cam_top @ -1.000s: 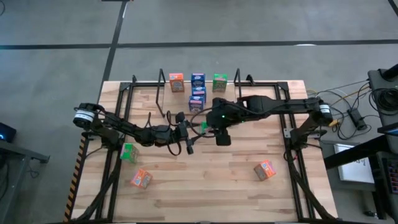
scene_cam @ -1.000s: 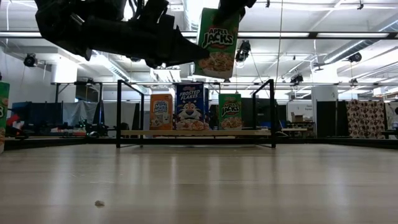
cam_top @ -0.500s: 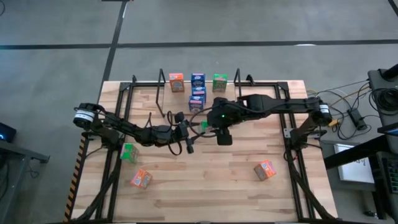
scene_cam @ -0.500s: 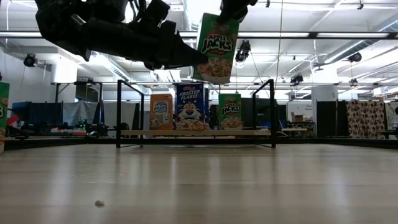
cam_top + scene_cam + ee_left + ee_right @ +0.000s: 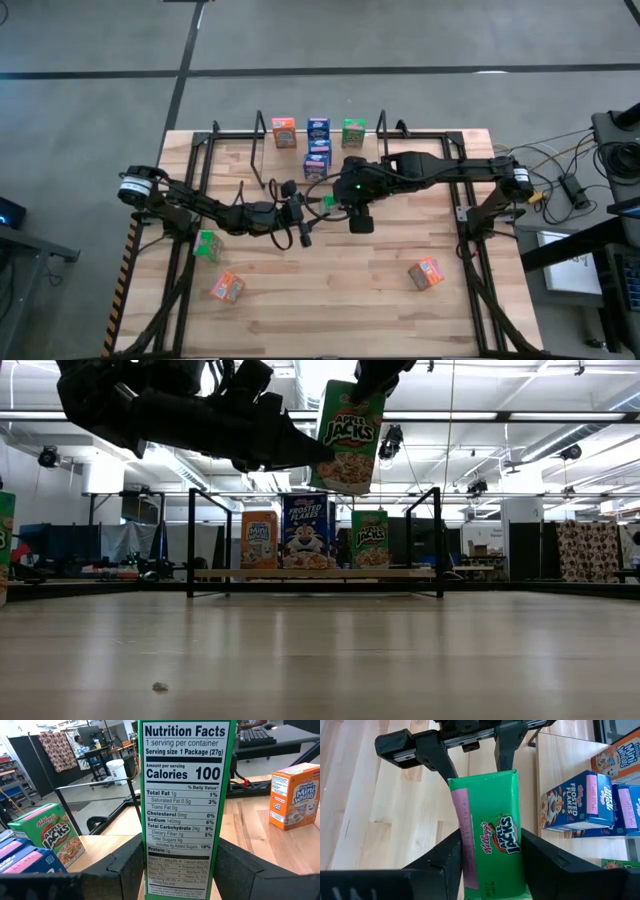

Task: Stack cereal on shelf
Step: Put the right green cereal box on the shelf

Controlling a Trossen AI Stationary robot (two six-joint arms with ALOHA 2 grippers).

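Note:
A green Apple Jacks cereal box (image 5: pixel 350 435) hangs high over the table's middle between both grippers. My left gripper (image 5: pixel 312 456) reaches in level from the table's left and is shut on the box's lower part. My right gripper (image 5: pixel 490 857) slants down from above and is shut on the box's upper part. The shelf (image 5: pixel 262 125) stands at the far edge. On it stand an orange box (image 5: pixel 259 540), a blue box (image 5: pixel 306 532) and a green box (image 5: pixel 370 540). Two more blue boxes stand just in front. My left gripper pinches the green box's lower end (image 5: pixel 185 870) between its two fingers, one on each side of the nutrition panel. The fingers (image 5: pixel 125 867) come in level from the table's left. The box stands nearly upright, lifted clear of the table. My right gripper has the box's upper end (image 5: pixel 492 870) between its two fingers (image 5: pixel 447 857), one against the pink-striped side and one against the opposite edge. It comes from above, slanting down along the box. The box hangs clear, its far end in the other gripper.
Loose boxes lie on the near half of the table: a green one (image 5: pixel 207 245) and an orange one (image 5: pixel 227 288) at the left, another orange one (image 5: pixel 426 272) at the right. Black frame rails (image 5: pixel 470 230) run along both table sides.
The green box has tipped a little in the low view, its top leaning toward that picture's right, and it now sits against my left gripper's tip. Both arms have stayed where they were.

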